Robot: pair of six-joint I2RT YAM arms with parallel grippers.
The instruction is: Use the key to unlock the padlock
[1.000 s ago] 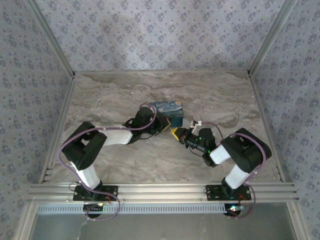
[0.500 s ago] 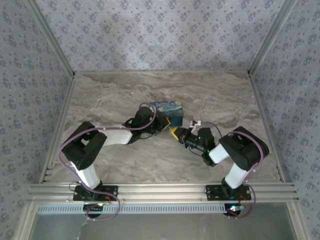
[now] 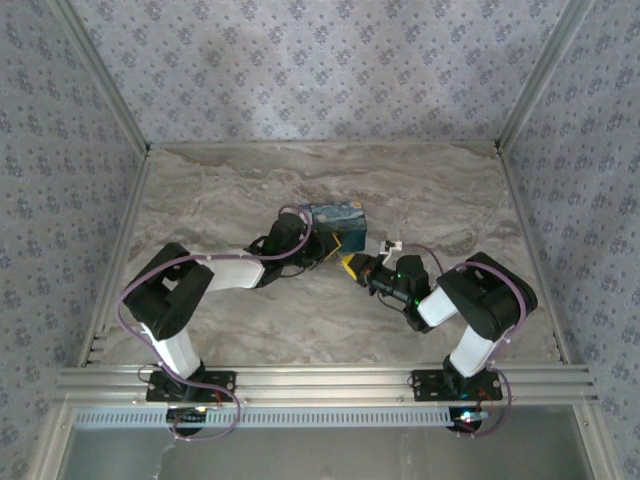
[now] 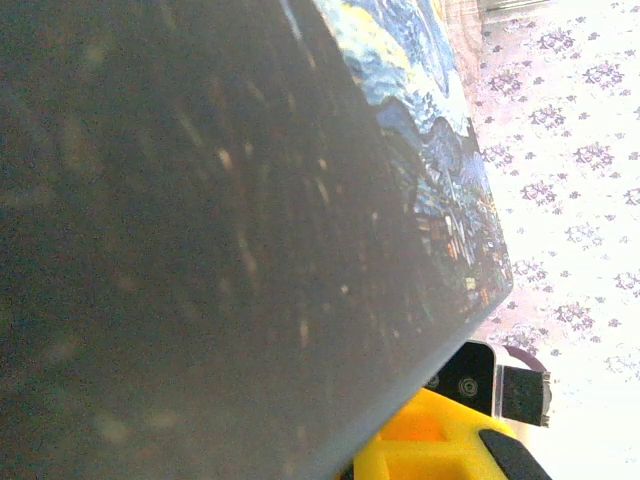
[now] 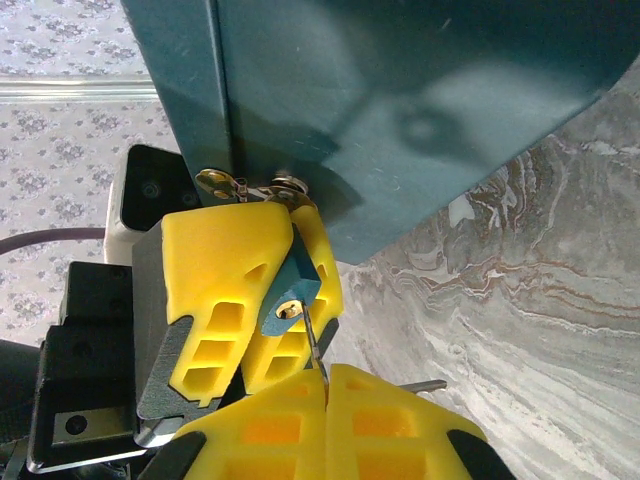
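Padlock [image 5: 289, 288], small, blue, metal, hangs off the big teal starry-painted box [image 3: 338, 222], out in the middle. My left gripper [image 3: 328, 248] squeezes it in yellow jaws. My right gripper [image 5: 327, 388], elbow bent, sits just beside it, pinched shut on the thin silver key [image 5: 316, 345], aimed straight in, tip at the keyhole.

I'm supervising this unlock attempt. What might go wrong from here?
1. The thin key meets the padlock from a pinch in the right tool; turning may bend it or let it slip.
2. The left tool clamps the small padlock beside the box; twisting may rotate it loose.
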